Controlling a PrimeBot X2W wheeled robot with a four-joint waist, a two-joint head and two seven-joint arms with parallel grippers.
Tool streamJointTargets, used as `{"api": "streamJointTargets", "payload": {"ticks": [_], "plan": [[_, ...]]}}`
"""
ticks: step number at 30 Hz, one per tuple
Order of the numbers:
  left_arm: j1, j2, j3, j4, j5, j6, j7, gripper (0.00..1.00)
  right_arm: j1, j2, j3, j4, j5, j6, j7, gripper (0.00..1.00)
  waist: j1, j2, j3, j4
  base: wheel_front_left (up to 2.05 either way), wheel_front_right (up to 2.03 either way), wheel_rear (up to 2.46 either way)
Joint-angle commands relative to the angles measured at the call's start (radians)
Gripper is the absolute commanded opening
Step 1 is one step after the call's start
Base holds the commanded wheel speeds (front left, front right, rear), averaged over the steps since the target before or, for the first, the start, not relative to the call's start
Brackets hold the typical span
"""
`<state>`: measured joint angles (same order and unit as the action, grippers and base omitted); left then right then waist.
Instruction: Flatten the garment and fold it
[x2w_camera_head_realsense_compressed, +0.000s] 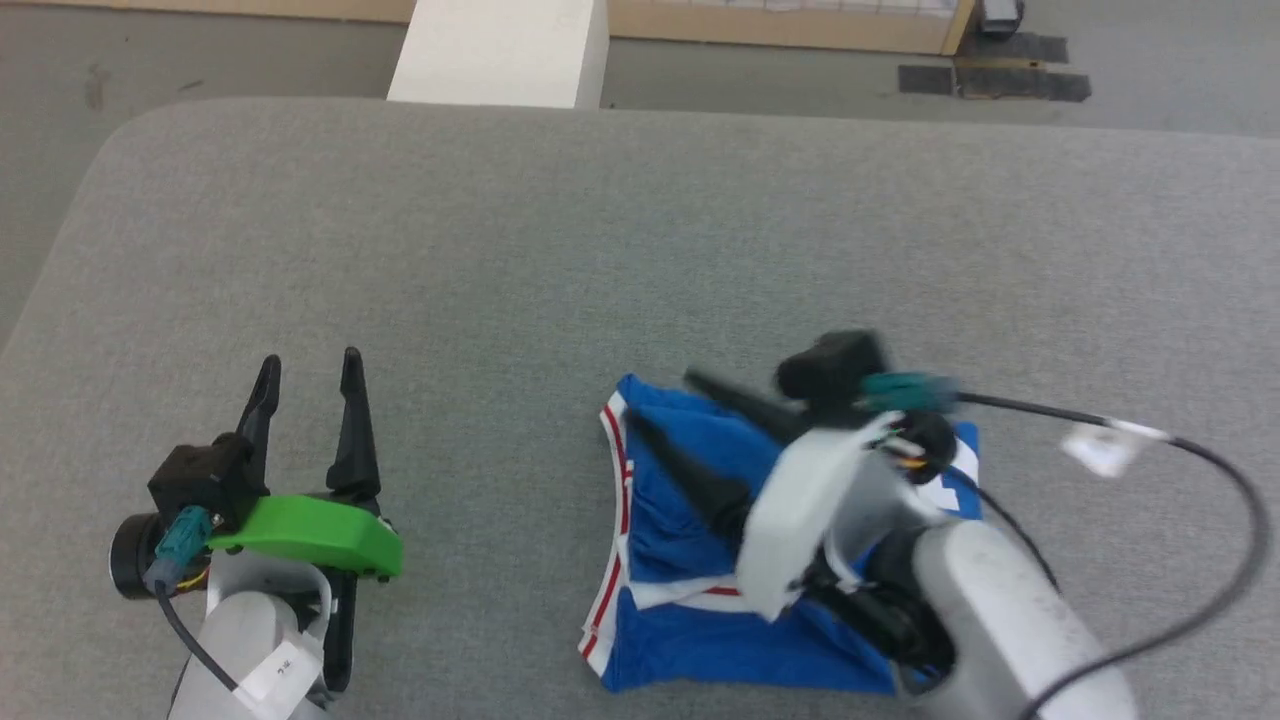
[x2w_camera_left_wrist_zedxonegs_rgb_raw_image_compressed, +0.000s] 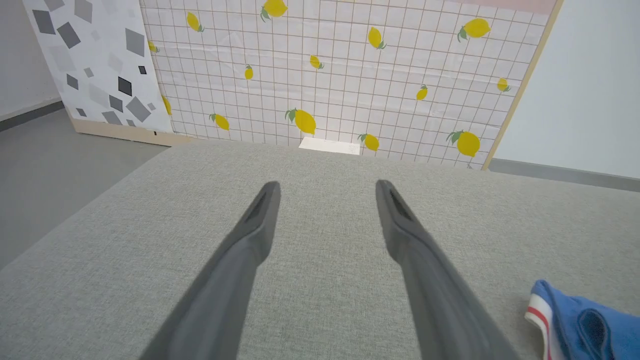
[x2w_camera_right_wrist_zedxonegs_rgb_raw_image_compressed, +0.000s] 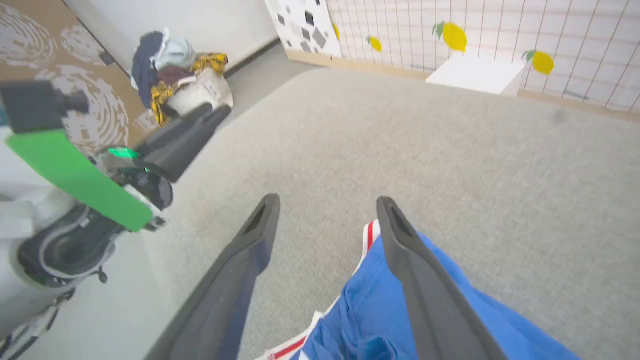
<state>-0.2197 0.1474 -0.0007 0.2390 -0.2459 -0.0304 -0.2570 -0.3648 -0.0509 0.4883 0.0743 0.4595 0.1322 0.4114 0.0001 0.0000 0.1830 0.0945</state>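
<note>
The garment (x2w_camera_head_realsense_compressed: 700, 640) is lying as a rumpled, partly doubled blue bundle at about 5 o'clock on the grey tabletop (x2w_camera_head_realsense_compressed: 640, 220), its red-and-white striped edge facing 9 o'clock. The right gripper (x2w_camera_head_realsense_compressed: 660, 397) is hanging over the bundle's upper part, fingers aimed toward 10 o'clock and spread, released and clasping nothing; whether the tips are touching cloth is unclear through the blur. The left gripper (x2w_camera_head_realsense_compressed: 310, 357) is sitting at 8 o'clock, well apart from the cloth, likewise spread and empty, fingers pointing to 12 o'clock. The step in hand is probably taking the striped edge to spread or fold the bundle. Doing it well is likely calling for pinching the top layer alone near a corner, drawing it low and slowly so the lower layers are not dragging along, with the left gripper coming across to pin the near side. Counting: one garment, two grippers with two fingers each, and one white block (x2w_camera_head_realsense_compressed: 500, 50) beyond the tabletop at 12 o'clock.
</note>
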Motion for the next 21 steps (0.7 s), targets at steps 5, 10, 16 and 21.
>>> {"api": "streamJointTargets", "payload": {"ticks": [5, 10, 16, 21], "plan": [[0.033, 0.004, 0.019, -0.004, 0.015, -0.010, -0.005, 1.00, 0.107, 0.001, -0.197, -0.161, -0.025, -0.002, -0.280, 1.00, -0.0001, 0.0000, -0.057, -0.057, 0.00, 0.00, 0.00], [0.044, 0.008, 0.023, -0.008, 0.019, -0.013, -0.005, 1.00, 0.238, 0.001, -0.405, -0.190, -0.042, -0.002, -0.423, 1.00, -0.0001, 0.0000, -0.071, -0.080, 0.00, 0.00, 0.00], [0.040, 0.004, 0.018, -0.007, 0.024, -0.013, -0.005, 1.00, 0.331, 0.001, -0.542, -0.082, -0.066, -0.002, -0.373, 1.00, -0.0001, 0.0000, -0.067, -0.087, 0.00, 0.00, 0.00], [0.038, 0.003, 0.015, -0.006, 0.023, -0.019, -0.005, 1.00, 0.338, 0.001, -0.565, 0.052, 0.028, -0.002, -0.232, 1.00, -0.0001, 0.0000, -0.057, -0.080, 0.00, 0.00, 0.00]]}}
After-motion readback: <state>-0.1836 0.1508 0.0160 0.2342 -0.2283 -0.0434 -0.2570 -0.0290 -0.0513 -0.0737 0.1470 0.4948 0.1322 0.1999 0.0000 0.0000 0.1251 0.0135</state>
